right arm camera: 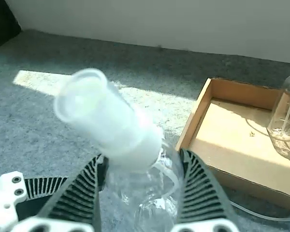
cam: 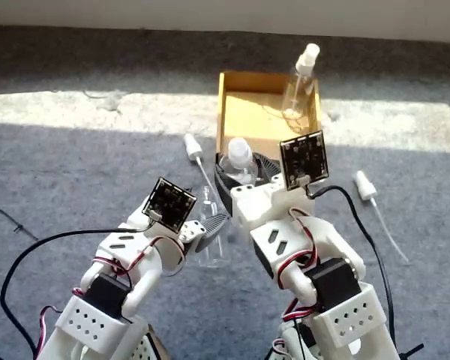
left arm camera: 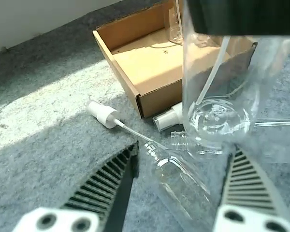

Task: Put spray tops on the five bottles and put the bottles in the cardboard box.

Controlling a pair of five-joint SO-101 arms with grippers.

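Observation:
My right gripper is shut on a clear bottle with a white spray top, held tilted above the carpet just in front of the cardboard box. A second capped bottle stands inside the box at its far right corner. My left gripper is open low over the carpet, with an uncapped bottle lying between its fingers. The held bottle hangs close in front of it.
A loose spray top with its tube lies left of the box, and another spray top lies to the right. One more white spray top and a bottle neck lie by the box's near corner. Grey carpet spreads all around.

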